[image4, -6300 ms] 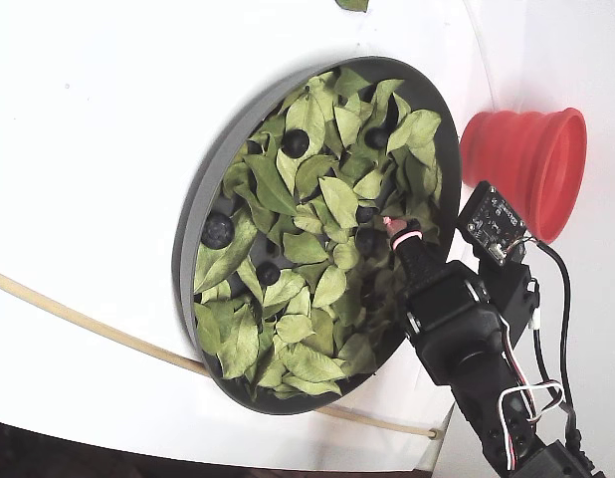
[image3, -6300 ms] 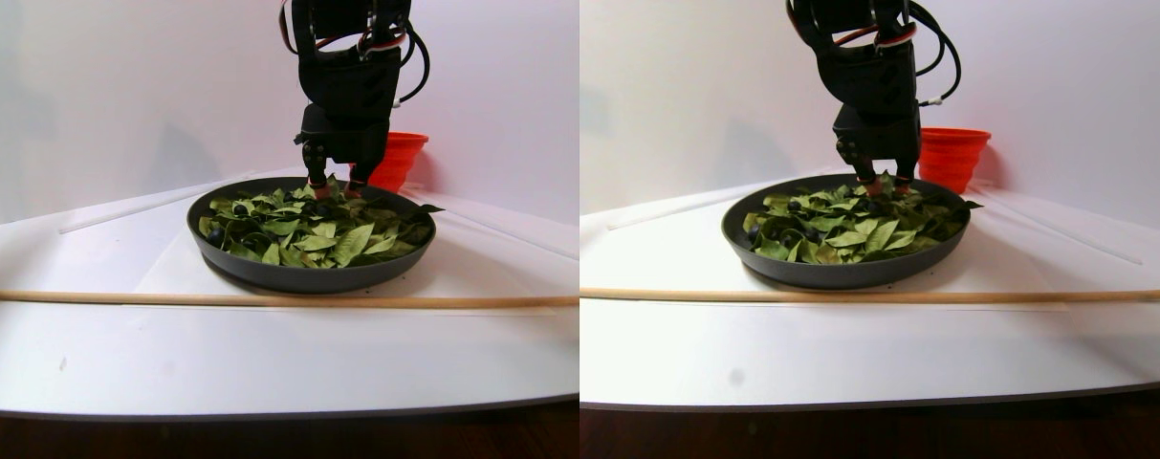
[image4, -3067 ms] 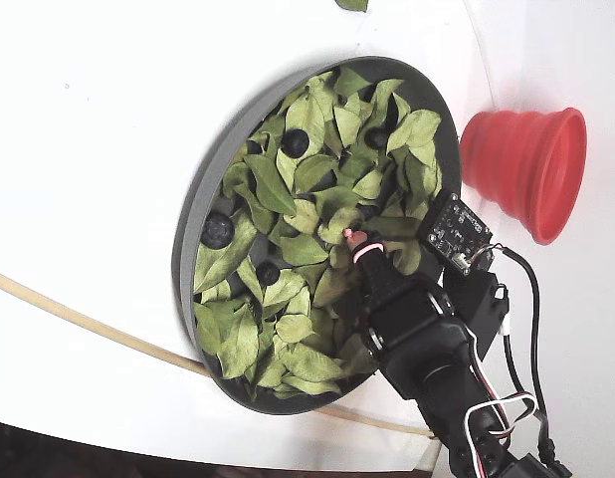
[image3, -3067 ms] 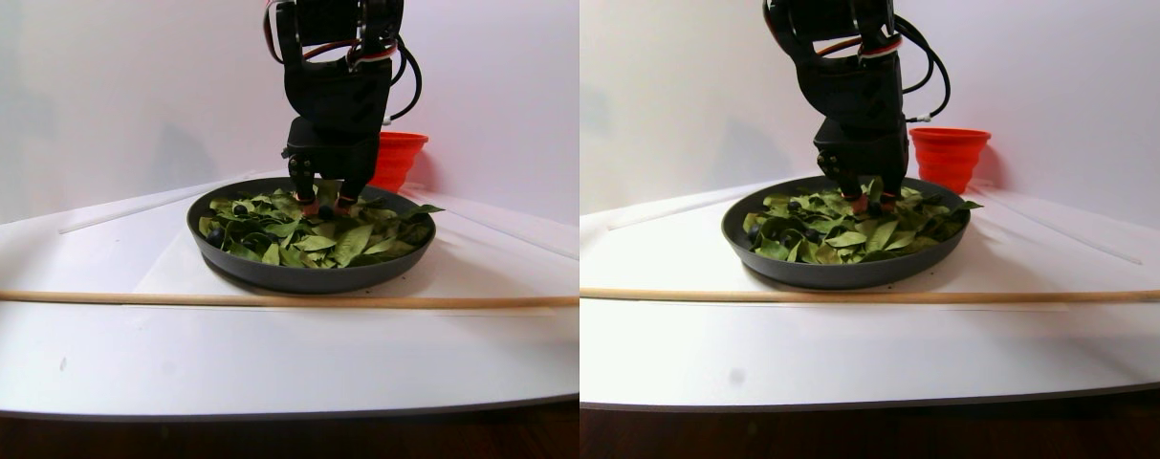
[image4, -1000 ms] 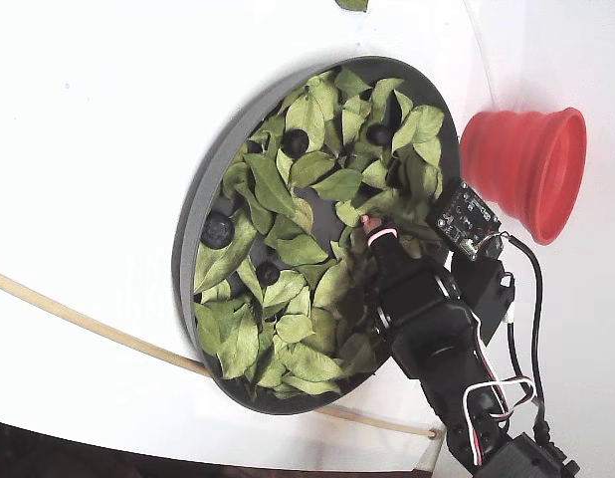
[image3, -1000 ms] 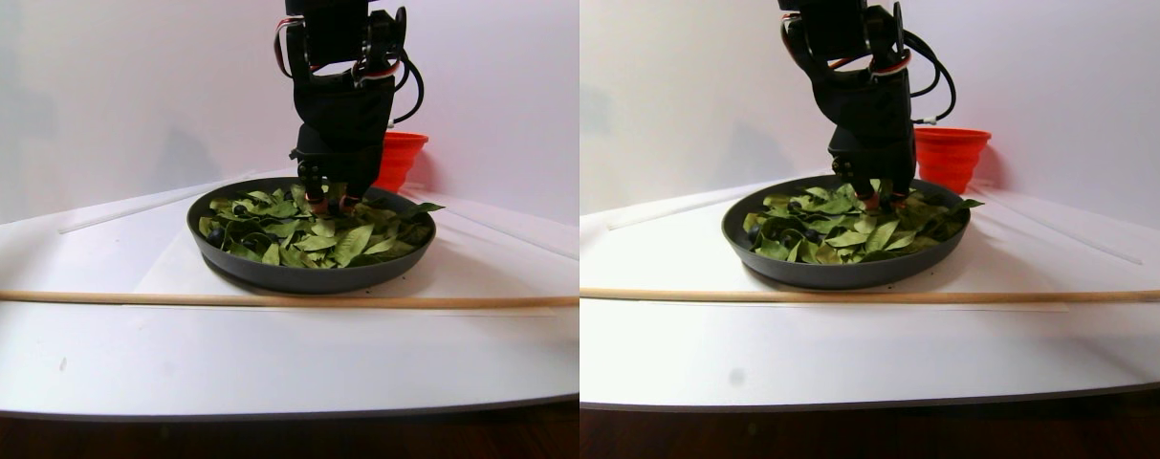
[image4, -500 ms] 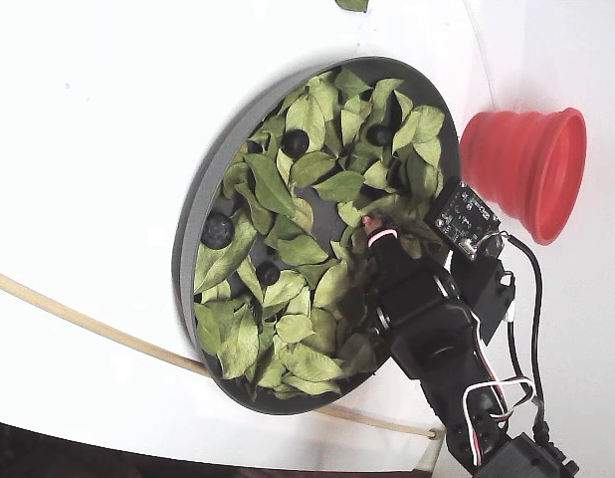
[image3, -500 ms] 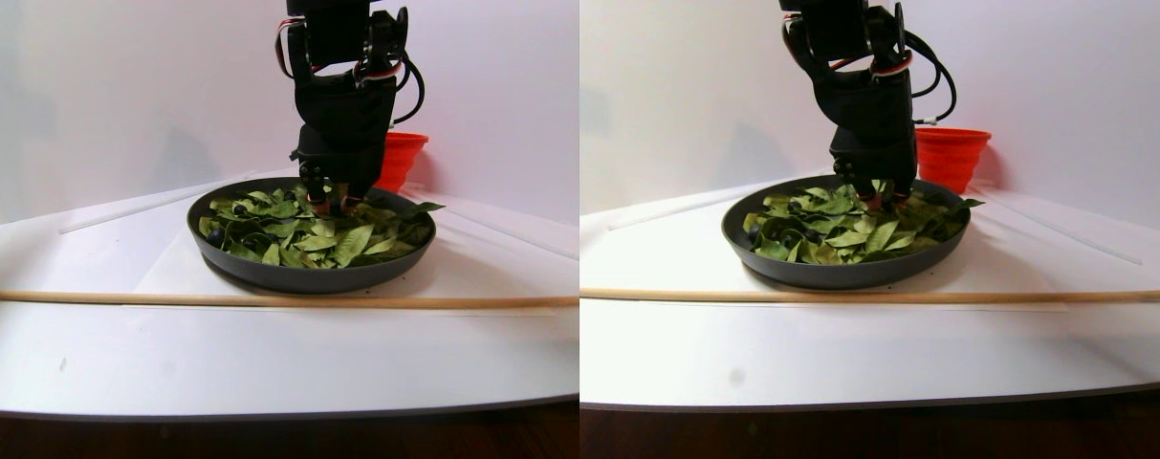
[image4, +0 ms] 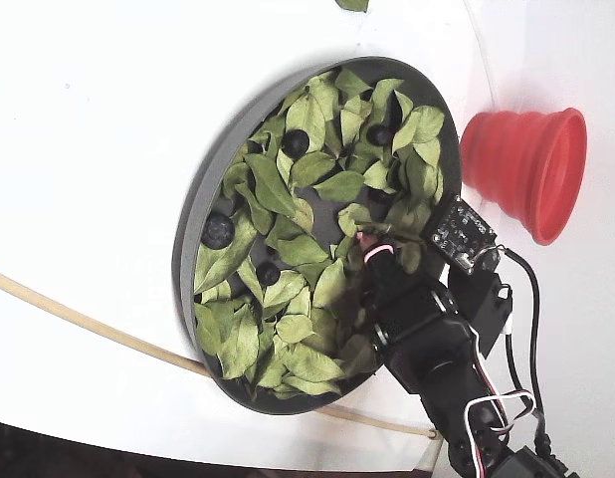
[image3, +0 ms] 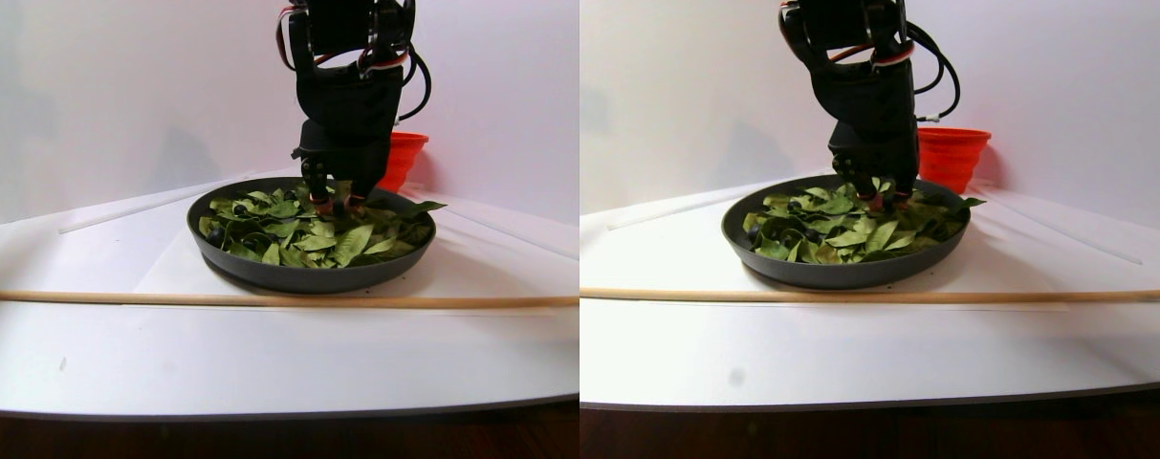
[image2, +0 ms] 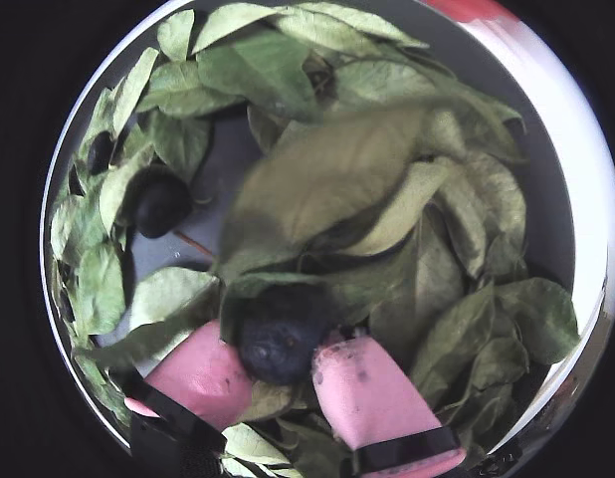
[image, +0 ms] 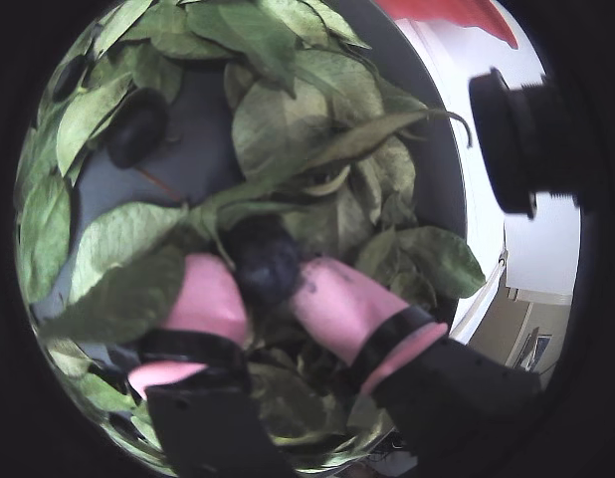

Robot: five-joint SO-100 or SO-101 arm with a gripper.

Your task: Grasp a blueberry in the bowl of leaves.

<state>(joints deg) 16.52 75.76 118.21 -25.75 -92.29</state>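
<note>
The dark grey bowl [image4: 184, 261] is full of green leaves [image4: 273, 184], with several dark blueberries among them. In both wrist views my gripper [image: 273, 289] [image2: 288, 363] reaches down into the leaves. Its pink fingertips [image: 213, 299] stand on either side of one blueberry [image: 266, 261] [image2: 281, 334] and press against it. A leaf lies over the berry's far edge. Another blueberry [image: 138, 124] [image2: 160, 202] lies on bare bowl floor to the upper left. In the fixed view the gripper [image4: 371, 245] is at the bowl's right side, and in the stereo pair view [image3: 340, 204] at its back.
A red ribbed cup [image4: 521, 169] [image3: 403, 153] stands just beyond the bowl on the white table. A thin wooden stick [image3: 254, 299] [image4: 89, 324] lies across the table in front of the bowl. A black camera module [image: 516, 129] juts in at the right of a wrist view.
</note>
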